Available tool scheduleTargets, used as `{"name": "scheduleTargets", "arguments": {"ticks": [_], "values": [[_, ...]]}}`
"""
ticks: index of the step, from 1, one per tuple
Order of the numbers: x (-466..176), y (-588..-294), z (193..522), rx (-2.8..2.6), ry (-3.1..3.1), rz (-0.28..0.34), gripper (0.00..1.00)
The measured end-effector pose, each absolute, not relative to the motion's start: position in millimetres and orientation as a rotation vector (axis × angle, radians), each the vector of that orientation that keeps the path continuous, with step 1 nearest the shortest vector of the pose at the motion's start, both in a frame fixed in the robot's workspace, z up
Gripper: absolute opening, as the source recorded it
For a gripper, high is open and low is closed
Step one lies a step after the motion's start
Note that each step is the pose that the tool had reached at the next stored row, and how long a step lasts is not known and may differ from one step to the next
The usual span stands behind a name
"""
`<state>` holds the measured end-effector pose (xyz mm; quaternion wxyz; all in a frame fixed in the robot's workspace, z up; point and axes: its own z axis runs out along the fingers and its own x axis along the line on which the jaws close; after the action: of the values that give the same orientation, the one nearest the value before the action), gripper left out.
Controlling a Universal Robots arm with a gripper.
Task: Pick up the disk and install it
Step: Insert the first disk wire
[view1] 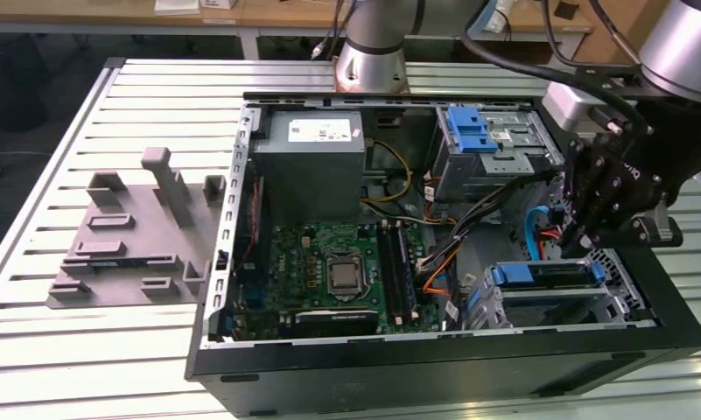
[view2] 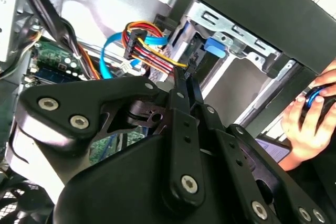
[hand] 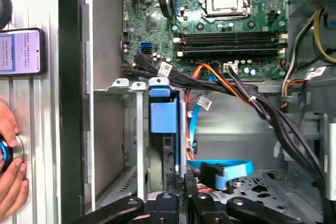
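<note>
The hand (view1: pixel 592 229) hung inside the open computer case (view1: pixel 444 367), fingers (view2: pixel 188 85) nearly closed, likely on something thin — just above the drive cage (view1: pixel 625 293). The disk (view1: pixel 545 275) sat in that cage, blue bracket showing. Beside the case, a person's hand (view2: pixel 304 129) rested on the surface (view1: pixel 151 114).

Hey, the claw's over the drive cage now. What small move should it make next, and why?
Probably a short, straight push on the disk's blue bracket. The disk already stands in the cage slot, and the claw is nearly shut, likely on something thin, by its edge, so seating it seems all that's left. Keep off the blue cable alongside.
</note>
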<state>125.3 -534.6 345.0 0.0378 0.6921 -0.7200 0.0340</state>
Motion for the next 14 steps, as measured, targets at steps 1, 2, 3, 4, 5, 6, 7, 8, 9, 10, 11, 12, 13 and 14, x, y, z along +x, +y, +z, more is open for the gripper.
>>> {"name": "scheduleTargets", "arguments": {"ticks": [1, 2, 3, 4, 5, 6, 7, 8, 9, 10, 11, 12, 13, 14], "values": [[125.3, -535.0, 344.3, 2.124, -2.209, 0.104, 0.16], [125.3, -534.9, 344.1, 2.124, -2.209, 0.104, 0.16], [125.3, -535.0, 344.0, 2.123, -2.209, 0.104, 0.16], [125.3, -535.0, 343.5, 2.124, -2.21, 0.104, 0.16], [125.2, -535.0, 342.8, 2.124, -2.21, 0.102, 0.16], [125.2, -535.0, 342.2, 2.124, -2.21, 0.101, 0.16], [125.2, -535.0, 341.5, 2.125, -2.211, 0.101, 0.16], [125.2, -535.0, 340.9, 2.123, -2.212, 0.1, 0.16], [125.2, -535.0, 340.4, 2.12, -2.215, 0.1, 0.16], [125.2, -535.0, 339.8, 2.117, -2.218, 0.1, 0.16], [125.2, -535.1, 339.1, 2.113, -2.222, 0.1, 0.16], [125.2, -535.4, 338.8, 2.11, -2.224, 0.1, 0.16], [125.2, -535.8, 338.5, 2.107, -2.227, 0.1, 0.16], [125.2, -536.3, 338.2, 2.106, -2.228, 0.099, 0.16]]}}
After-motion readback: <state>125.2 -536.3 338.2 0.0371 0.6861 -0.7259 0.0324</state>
